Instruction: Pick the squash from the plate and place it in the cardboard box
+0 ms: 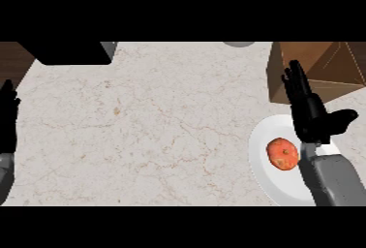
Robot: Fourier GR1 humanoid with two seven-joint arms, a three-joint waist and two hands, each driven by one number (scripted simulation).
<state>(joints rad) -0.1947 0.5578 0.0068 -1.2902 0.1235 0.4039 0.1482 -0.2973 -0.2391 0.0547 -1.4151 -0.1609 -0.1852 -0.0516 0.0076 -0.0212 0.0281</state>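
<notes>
The squash [282, 154], orange-red and rounded, lies on the white plate [263, 169], left of the plate's middle. The plate sits on the pale marbled worktop [143, 126] at the view's right side, and its right part is hidden by the grey right forearm that crosses over it.

The right hand [309, 114] is above the plate's upper rim, just right of the squash and apart from it. Its fingers are straight and released, pointing away toward the box [314, 68], with the thumb spread out to the right. It grasps nothing. The fingertips overlap the box's near edge in the view; whether they touch it cannot be told.

The box, brown cardboard and open at the top, stands just beyond the plate, at the worktop's far right.

The left hand [7, 116] shows far to the left of the plate, at the view's left edge, fingers straight and up, released and at rest.
</notes>
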